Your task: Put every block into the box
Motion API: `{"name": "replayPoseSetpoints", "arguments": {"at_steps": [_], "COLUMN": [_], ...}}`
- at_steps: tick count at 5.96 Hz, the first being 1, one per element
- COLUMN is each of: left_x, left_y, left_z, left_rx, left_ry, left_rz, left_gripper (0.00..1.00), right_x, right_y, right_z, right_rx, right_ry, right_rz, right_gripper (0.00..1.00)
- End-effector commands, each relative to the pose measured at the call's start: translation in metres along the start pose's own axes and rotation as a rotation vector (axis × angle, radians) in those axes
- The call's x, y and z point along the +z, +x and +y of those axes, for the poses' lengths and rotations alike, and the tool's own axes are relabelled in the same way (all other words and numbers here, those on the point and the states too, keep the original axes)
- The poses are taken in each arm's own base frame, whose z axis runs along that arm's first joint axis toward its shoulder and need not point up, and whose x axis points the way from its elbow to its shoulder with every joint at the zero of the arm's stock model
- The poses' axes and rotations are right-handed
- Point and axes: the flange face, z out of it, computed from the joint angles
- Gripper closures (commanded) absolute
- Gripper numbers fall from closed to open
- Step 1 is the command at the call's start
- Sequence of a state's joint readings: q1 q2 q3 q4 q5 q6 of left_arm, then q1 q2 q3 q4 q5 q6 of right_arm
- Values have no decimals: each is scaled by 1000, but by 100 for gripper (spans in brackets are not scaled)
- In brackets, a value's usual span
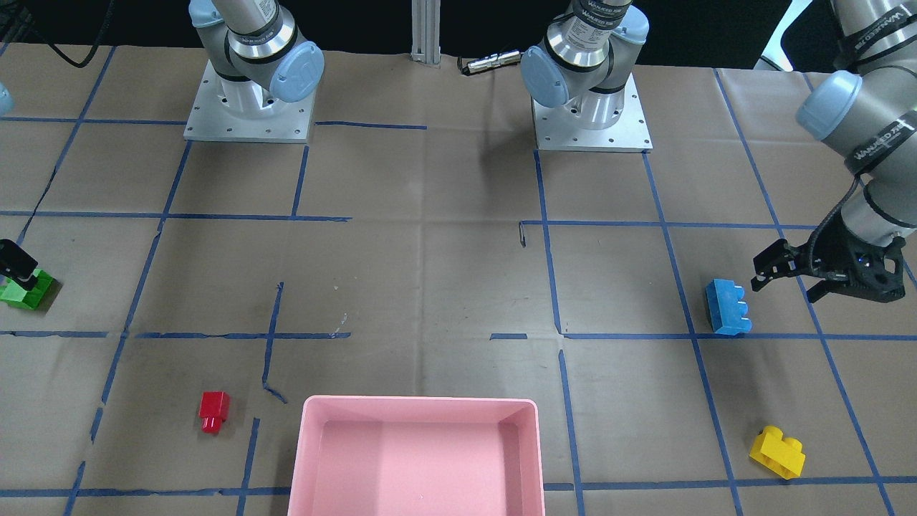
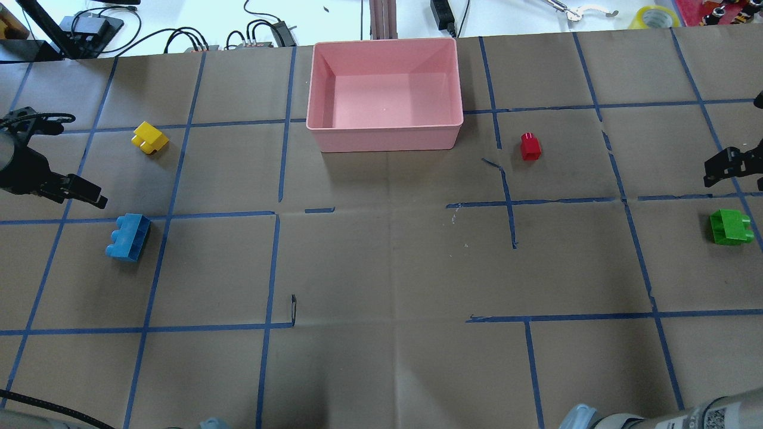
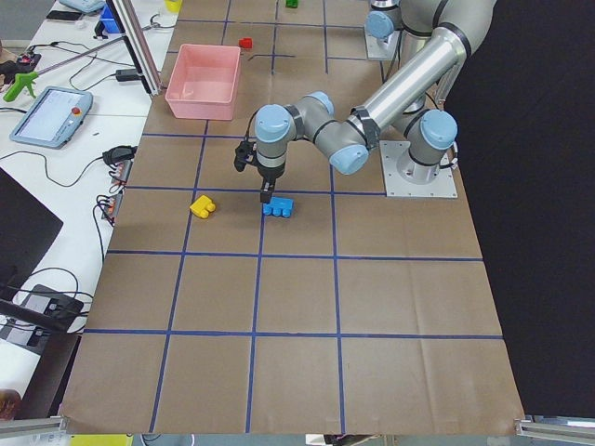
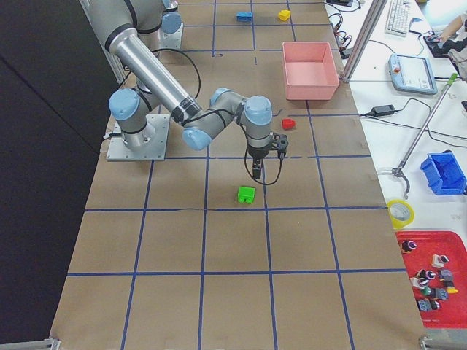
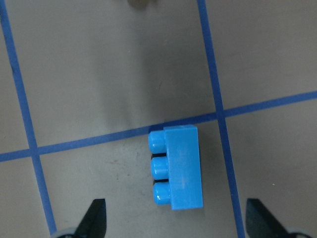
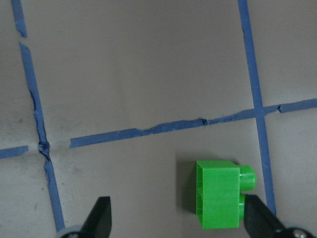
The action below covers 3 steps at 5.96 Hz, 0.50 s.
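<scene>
Box (image 2: 384, 138) sits mid-table at the far edge. Left gripper (image 1: 788, 285) hovers, jaws wide, over the blue brick (image 2: 127, 237); right gripper (image 6: 179, 218), jaws wide, over the green brick (image 2: 730, 227). Yellow brick (image 2: 149, 137) lies on the table left of the box, red brick (image 2: 530, 146) right.

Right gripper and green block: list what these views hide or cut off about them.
- Right wrist view: only the jaw tips of the right gripper show, at the bottom edge. Their height over the green block cannot be told.
- Front-facing view: the left edge cuts the gripper off, so whether it touches the block is unclear.
- Overhead view: the right edge cuts off part of the gripper.
- Right-side view: the jaws are too small to read.
</scene>
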State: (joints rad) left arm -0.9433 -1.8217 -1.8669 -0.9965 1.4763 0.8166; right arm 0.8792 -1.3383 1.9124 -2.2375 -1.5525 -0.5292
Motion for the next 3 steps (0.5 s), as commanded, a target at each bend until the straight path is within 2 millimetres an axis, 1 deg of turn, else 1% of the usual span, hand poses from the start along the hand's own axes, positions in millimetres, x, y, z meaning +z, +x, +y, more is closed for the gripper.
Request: {"name": "replayPoseSetpoints", "arguments": {"at_steps": [1,2,3], "left_x": [54,73,80], "left_y": [5,17,23], "left_z": [6,20,27], "left_rx": [7,9,11], "left_ry": [21,22,14], "left_rz": [-21,-22,-14], "left_gripper": [1,1,1], "right_x": [20,24,40], "right_y": [38,47,52], "right_z": [23,27,26], "right_rx": [7,-29,-31], "right_ry": [-31,-35,-51], "right_rz": [-23,-32,-38], "right_gripper": [6,6,6]}}
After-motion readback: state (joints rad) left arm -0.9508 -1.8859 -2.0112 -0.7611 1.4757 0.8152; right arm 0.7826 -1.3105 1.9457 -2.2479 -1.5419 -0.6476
